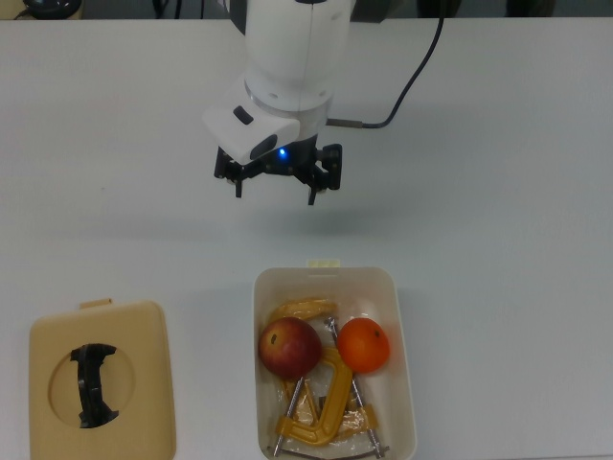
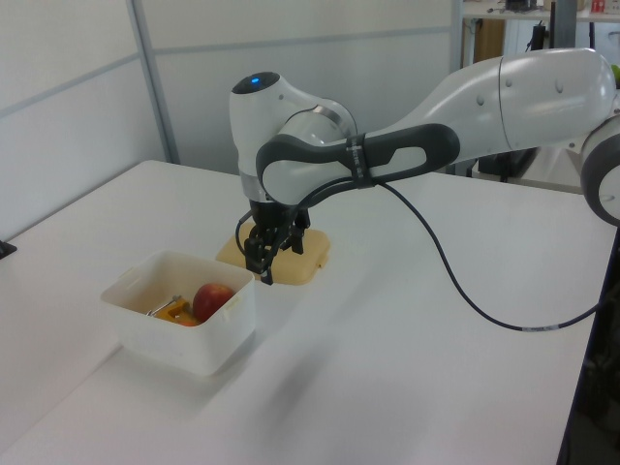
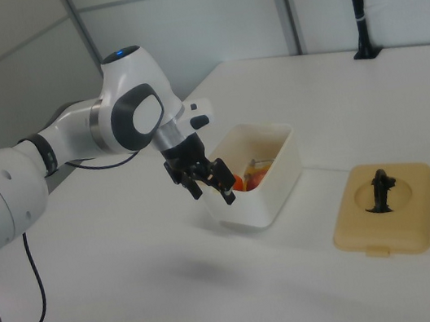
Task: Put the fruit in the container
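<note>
Surface: plain white surface [image 1: 508, 192], pale panelled walls behind.
End effector: black two-finger end effector [image 1: 275, 185] spread open, holding nothing, above the bare surface.
Tub: cream-white rectangular plastic tub [image 1: 400, 364] holds dark red apple [image 1: 289, 347] and bright orange [image 1: 364, 345].

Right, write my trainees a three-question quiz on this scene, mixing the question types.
1. True or false: the apple and the orange both lie inside the container.
2. Multiple choice: in the top view, the tan lid lies A) on the container, B) to the top view's left of the container, C) under the tool.
3. Fill in: the tool's fingers are ____ and hold nothing.

Key: 1 true; 2 B; 3 open.
</note>
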Robot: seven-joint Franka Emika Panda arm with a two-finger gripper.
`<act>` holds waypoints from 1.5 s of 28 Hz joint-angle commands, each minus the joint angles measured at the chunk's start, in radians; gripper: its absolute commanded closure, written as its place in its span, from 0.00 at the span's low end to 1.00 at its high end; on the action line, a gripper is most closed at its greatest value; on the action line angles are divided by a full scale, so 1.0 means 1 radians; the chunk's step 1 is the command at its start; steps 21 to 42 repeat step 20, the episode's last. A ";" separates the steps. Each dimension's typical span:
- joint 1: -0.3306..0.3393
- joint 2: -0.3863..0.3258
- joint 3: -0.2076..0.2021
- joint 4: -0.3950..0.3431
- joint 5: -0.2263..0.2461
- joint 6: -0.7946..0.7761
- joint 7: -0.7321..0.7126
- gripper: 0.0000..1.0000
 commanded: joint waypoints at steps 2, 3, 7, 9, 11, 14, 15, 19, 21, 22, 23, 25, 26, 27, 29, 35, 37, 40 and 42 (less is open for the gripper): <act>-0.007 -0.059 -0.052 -0.043 0.019 -0.068 -0.076 0.00; -0.001 -0.062 -0.087 -0.040 0.025 -0.087 -0.093 0.00; 0.016 -0.077 -0.147 -0.040 0.036 -0.104 -0.139 0.00; 0.018 -0.085 -0.173 -0.040 0.045 -0.124 -0.174 0.00; 0.018 -0.088 -0.189 -0.040 0.049 -0.136 -0.194 0.00; 0.018 -0.093 -0.207 -0.040 0.049 -0.150 -0.208 0.00; 0.016 -0.099 -0.212 -0.040 0.049 -0.150 -0.209 0.00; 0.002 -0.108 -0.213 -0.039 0.051 -0.150 -0.231 0.00; -0.013 -0.113 -0.212 -0.040 0.051 -0.151 -0.243 0.00; -0.013 -0.113 -0.212 -0.040 0.051 -0.151 -0.243 0.00; -0.013 -0.113 -0.212 -0.040 0.051 -0.151 -0.243 0.00; -0.013 -0.113 -0.212 -0.040 0.051 -0.151 -0.243 0.00; -0.013 -0.113 -0.212 -0.040 0.051 -0.151 -0.243 0.00; -0.013 -0.113 -0.212 -0.040 0.051 -0.151 -0.243 0.00; -0.013 -0.113 -0.212 -0.040 0.051 -0.151 -0.243 0.00; -0.013 -0.113 -0.212 -0.040 0.051 -0.151 -0.243 0.00; -0.013 -0.113 -0.212 -0.040 0.051 -0.151 -0.243 0.00; -0.013 -0.113 -0.212 -0.040 0.051 -0.151 -0.243 0.00; -0.013 -0.113 -0.212 -0.040 0.051 -0.151 -0.243 0.00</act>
